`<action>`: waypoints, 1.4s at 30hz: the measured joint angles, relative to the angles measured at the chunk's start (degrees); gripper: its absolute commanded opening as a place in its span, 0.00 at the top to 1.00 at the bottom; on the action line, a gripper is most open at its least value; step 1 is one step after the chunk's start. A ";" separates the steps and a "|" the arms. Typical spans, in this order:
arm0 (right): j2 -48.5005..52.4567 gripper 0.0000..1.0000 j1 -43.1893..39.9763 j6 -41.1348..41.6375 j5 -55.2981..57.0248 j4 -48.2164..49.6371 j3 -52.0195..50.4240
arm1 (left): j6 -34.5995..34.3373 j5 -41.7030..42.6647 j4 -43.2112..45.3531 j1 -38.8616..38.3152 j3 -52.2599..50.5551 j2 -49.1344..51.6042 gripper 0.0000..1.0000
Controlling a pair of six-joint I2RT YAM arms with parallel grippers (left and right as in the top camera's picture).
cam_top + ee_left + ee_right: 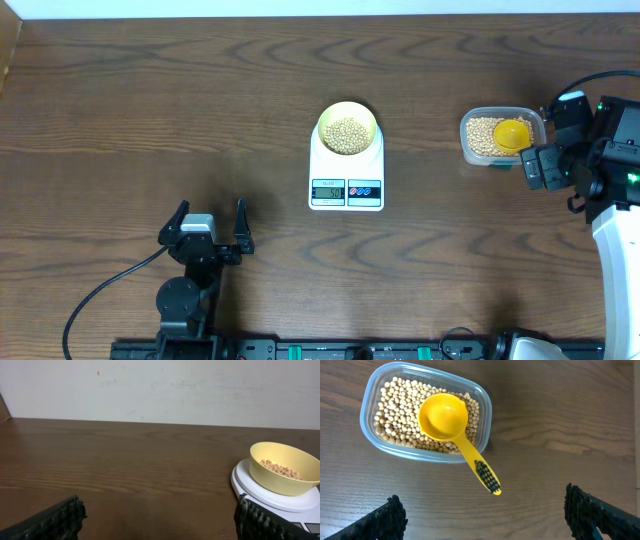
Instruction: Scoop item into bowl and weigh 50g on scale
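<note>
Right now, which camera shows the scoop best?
The right wrist view: the whole scoop lies empty on the beans in the tub, handle over the rim. Overhead shows only a small yellow cup, handle hard to make out. The left wrist view misses it.

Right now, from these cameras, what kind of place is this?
Probably a robot test bench, not a home kitchen: a bare wooden table, a plain white wall behind it, and only a scale, a bowl and a tub of beans set out.
</note>
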 measured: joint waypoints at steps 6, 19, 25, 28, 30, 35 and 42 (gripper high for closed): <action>0.00 0.01 0.00 0.00 0.00 0.00 0.00 | -0.96 -0.33 -0.02 0.00 0.02 0.00 0.02; 0.00 0.01 0.00 0.00 0.00 0.00 0.00 | -0.96 -0.61 -0.02 0.00 0.04 0.00 0.02; 0.00 0.01 0.00 0.00 0.00 0.00 0.02 | -0.96 -0.61 -0.02 0.00 0.04 0.00 0.02; 0.00 0.01 0.00 0.00 0.00 0.00 0.02 | -0.96 -0.61 -0.02 0.00 0.04 0.00 0.02; 0.00 0.01 0.00 0.00 0.00 0.00 0.02 | -0.96 -0.61 -0.02 0.00 0.04 0.00 0.02; 0.00 0.01 0.00 0.00 0.00 0.00 0.02 | -0.94 -0.61 -0.02 0.00 0.04 0.00 0.02; 0.00 0.01 0.00 0.00 0.00 0.00 0.00 | -0.96 -0.61 -0.02 0.00 0.04 0.00 0.02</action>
